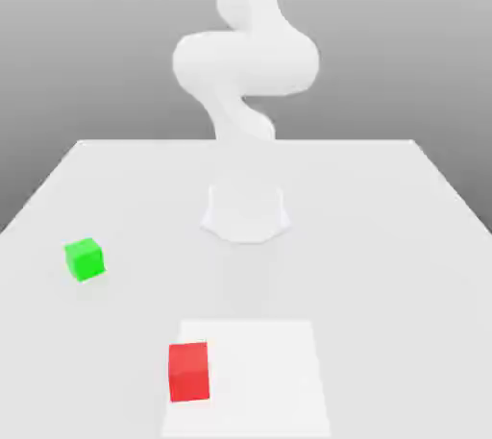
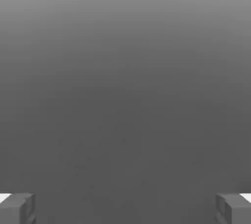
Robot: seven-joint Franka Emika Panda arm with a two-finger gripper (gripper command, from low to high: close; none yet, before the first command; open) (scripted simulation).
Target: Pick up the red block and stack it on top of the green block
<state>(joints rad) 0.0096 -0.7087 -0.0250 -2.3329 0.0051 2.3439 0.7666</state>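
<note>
Claw [image 2: 125, 208]: open wide. Red block [image 1: 189, 372]: well apart from the claw, on a white rectangle [image 1: 264, 379] upon the table [image 1: 384, 245]. Green block [image 1: 85, 259]: also well apart from the claw, directly on the table.

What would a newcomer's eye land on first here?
Probably the bright red block, sitting on the left part of the white rectangle near the exterior view's bottom edge. Next, the green block, off by itself toward that view's left. Behind them the white robot arm rises at the middle of the far side.
</note>
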